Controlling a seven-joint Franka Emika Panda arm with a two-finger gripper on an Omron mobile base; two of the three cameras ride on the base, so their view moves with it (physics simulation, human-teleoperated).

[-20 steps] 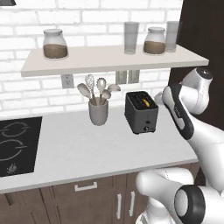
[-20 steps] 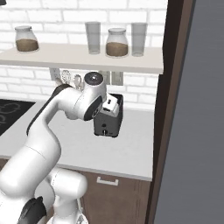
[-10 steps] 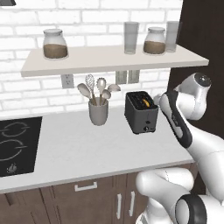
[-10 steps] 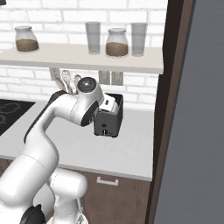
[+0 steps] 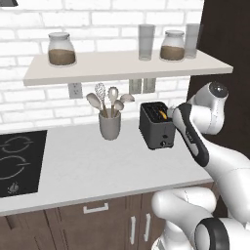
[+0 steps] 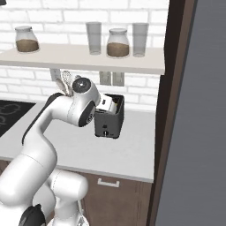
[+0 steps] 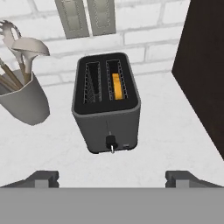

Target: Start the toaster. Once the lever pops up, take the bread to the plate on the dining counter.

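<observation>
Bread (image 7: 116, 85): light, stiff, crumbly slice, edge-up in right slot of toaster (image 7: 106, 107) on bench (image 7: 166, 131); best pinched across its flat faces; gripper (image 7: 112, 178) spread wide, empty, just short of toaster.

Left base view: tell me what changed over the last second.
The arm's hand end drew closer to the toaster, shifting left. In the hand view the gripper now stands open, holding nothing. The bread stayed in its slot, and the utensil cup and shelf jars kept their places.
</observation>
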